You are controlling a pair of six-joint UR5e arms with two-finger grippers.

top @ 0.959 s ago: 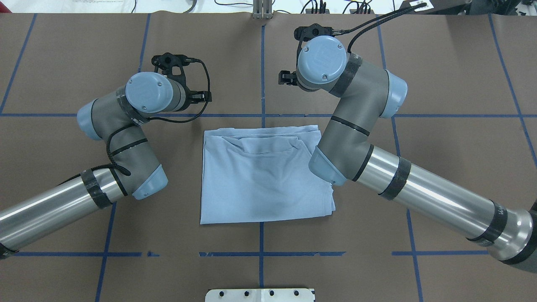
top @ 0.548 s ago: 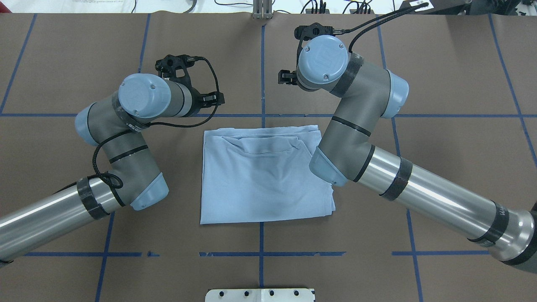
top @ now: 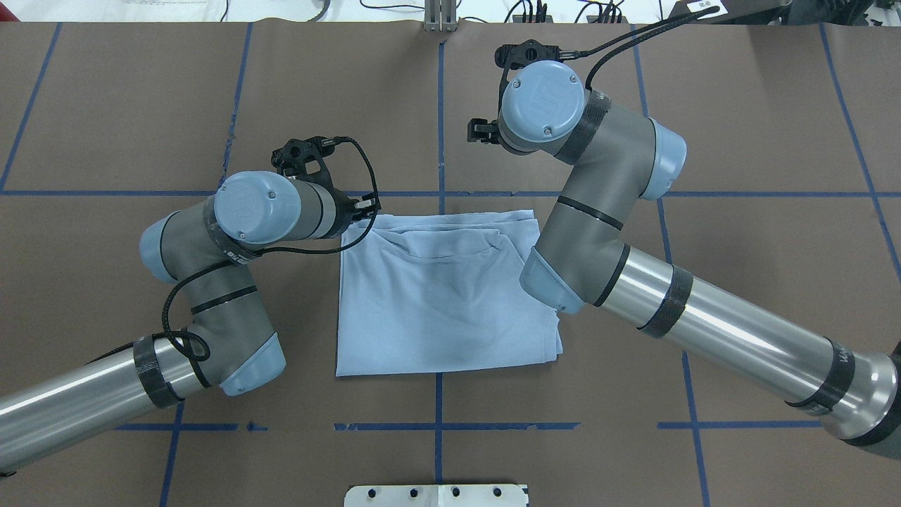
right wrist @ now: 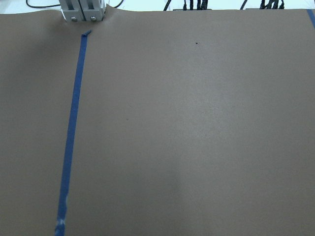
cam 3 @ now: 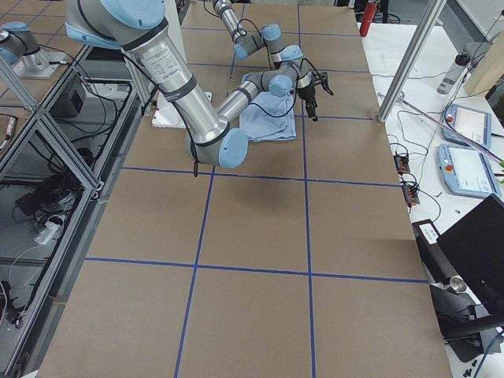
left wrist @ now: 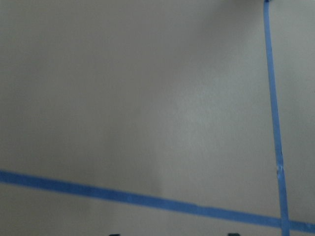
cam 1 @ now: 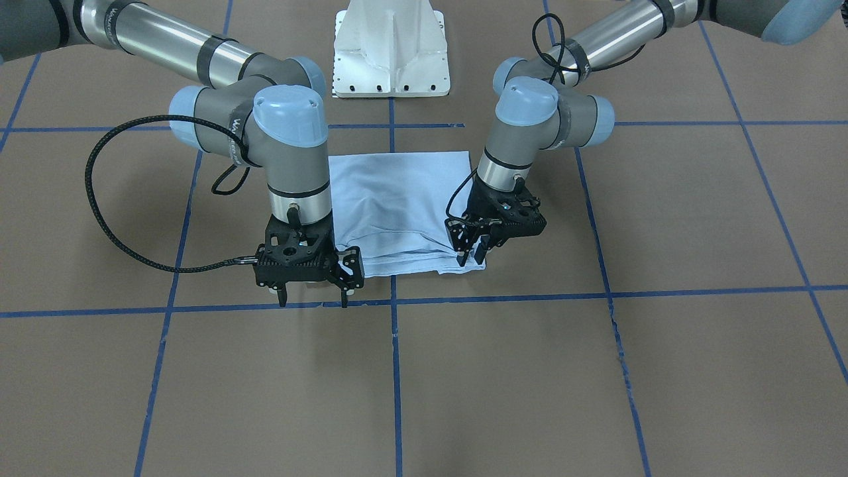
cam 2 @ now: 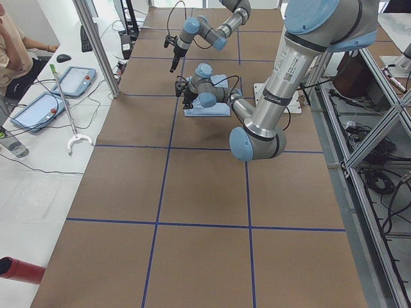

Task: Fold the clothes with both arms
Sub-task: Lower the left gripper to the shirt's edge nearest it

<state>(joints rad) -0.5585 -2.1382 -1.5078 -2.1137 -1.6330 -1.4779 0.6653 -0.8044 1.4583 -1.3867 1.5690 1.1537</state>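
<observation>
We find the T-shirt (top: 436,296) folded into a squarish pad in the middle of the tabletop (top: 739,105). Its neckline and stacked layers lie along the top edge in the overhead view, which is the bottom edge in the front-facing view. That edge runs across the frame, and we judge the next fold will be taken from its two corners.

The left claw (cam 1: 472,255) is much the nearer. It stands low at the pad's lower right corner in the front-facing view, its fingertips over or touching the cloth. We read it as partly closed but holding nothing, since the left wrist view shows two dark tips apart at the bottom of the frame.

The right claw (cam 1: 313,298) is spread wide and empty. It sits at lower left in the front-facing view, off the cloth and past the edge on the bare tabletop side. The left-end side view shows it hanging well above the surface. We think it has to come down and in towards its corner before both arms can lift together.
</observation>
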